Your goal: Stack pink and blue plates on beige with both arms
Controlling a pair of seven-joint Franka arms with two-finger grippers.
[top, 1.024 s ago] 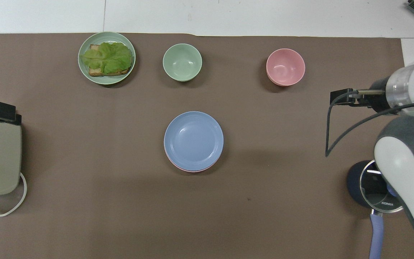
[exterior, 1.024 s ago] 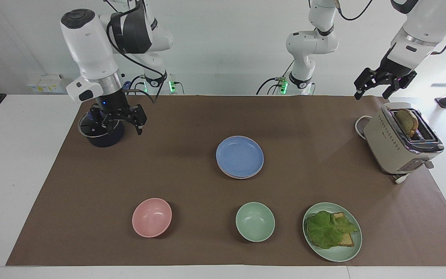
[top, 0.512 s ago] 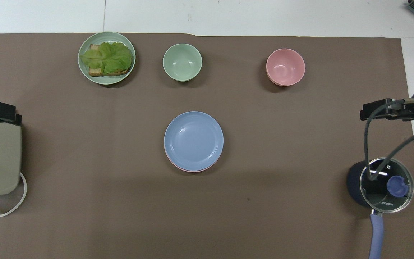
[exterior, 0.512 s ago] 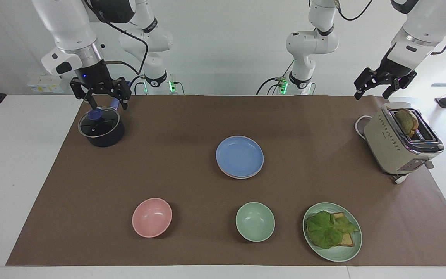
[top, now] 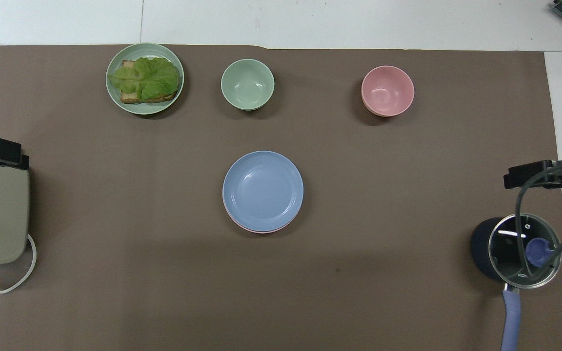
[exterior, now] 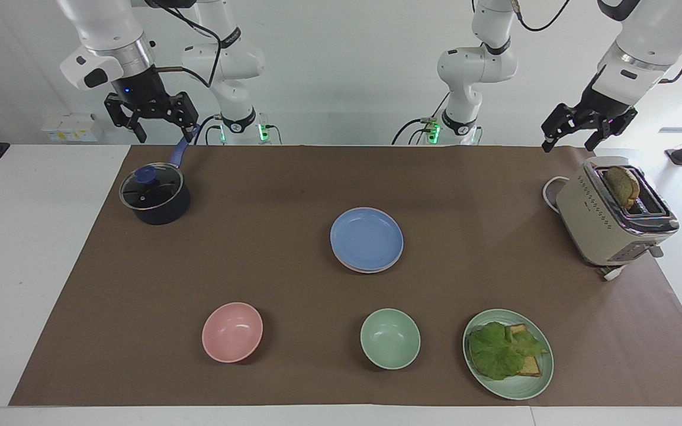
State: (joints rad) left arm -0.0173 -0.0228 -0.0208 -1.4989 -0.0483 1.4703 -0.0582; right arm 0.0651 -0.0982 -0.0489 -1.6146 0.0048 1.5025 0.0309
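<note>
The blue plate (exterior: 367, 239) (top: 263, 190) lies on top of a stack in the middle of the brown mat. A thin rim of the pink plate (top: 250, 228) peeks out from under it. The beige plate is hidden beneath them. My right gripper (exterior: 163, 133) hangs open and empty in the air near the pot, at the right arm's end of the table. My left gripper (exterior: 570, 142) hangs open and empty high up by the toaster, where that arm waits. Neither gripper touches the stack.
A dark pot with a glass lid (exterior: 154, 195) stands at the right arm's end. A beige toaster (exterior: 607, 219) holding a bread slice stands at the left arm's end. Farther from the robots stand a pink bowl (exterior: 232, 331), a green bowl (exterior: 389, 338) and a green plate (exterior: 524, 391) with lettuce on toast.
My right gripper has risen from high over the mat and drawn back toward the robots, staying open. The left arm and the plates have not moved.
</note>
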